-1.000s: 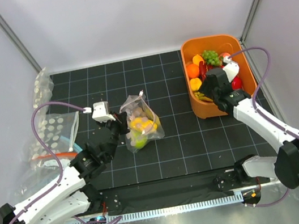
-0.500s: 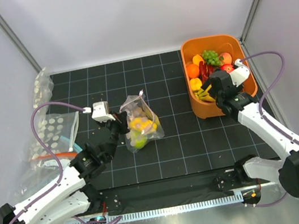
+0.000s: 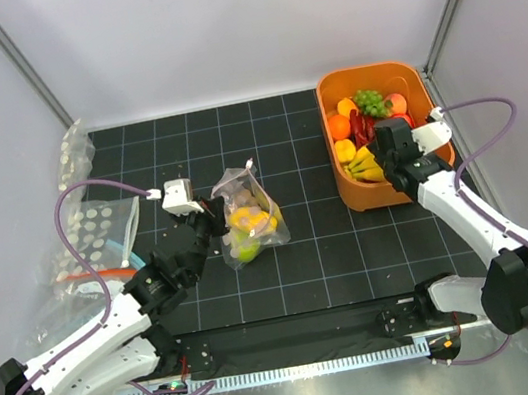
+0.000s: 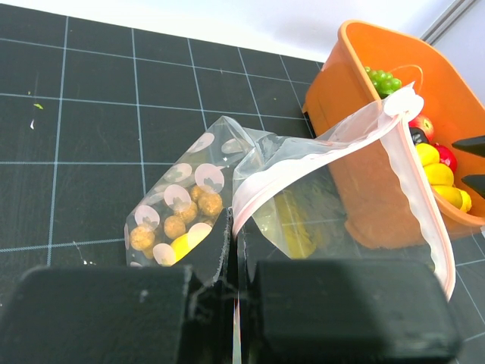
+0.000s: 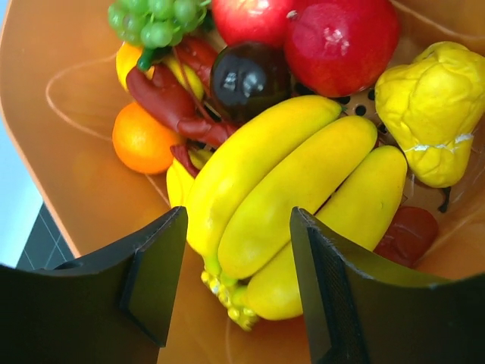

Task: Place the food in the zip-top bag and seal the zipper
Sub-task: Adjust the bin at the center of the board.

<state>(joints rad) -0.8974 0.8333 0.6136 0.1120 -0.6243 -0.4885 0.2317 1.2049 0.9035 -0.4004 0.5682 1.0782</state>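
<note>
The zip-top bag [image 3: 247, 216] stands mid-table, holding yellow, green and brown nut-like food [image 4: 176, 225]. My left gripper [image 3: 212, 216] is shut on the bag's pink zipper rim [image 4: 318, 155], holding the mouth open; in the left wrist view my left gripper [image 4: 233, 250] pinches the rim edge. My right gripper [image 3: 386, 159] is open inside the orange tub [image 3: 346, 189]. In the right wrist view its jaws [image 5: 239, 284] straddle the stem end of a yellow banana bunch [image 5: 295, 193], not closed on it. Red fruits [image 5: 341, 34], green grapes [image 5: 155, 19] and an orange [image 5: 140, 140] lie around.
A stack of other clear dotted bags [image 3: 98, 235] lies at the left edge of the mat. The tub's walls [image 5: 45, 91] closely surround my right gripper. A yellow lumpy fruit [image 5: 428, 98] sits right of the bananas.
My right gripper has moved slightly right within the tub, over the banana bunch. My left gripper and the bag have not moved.
</note>
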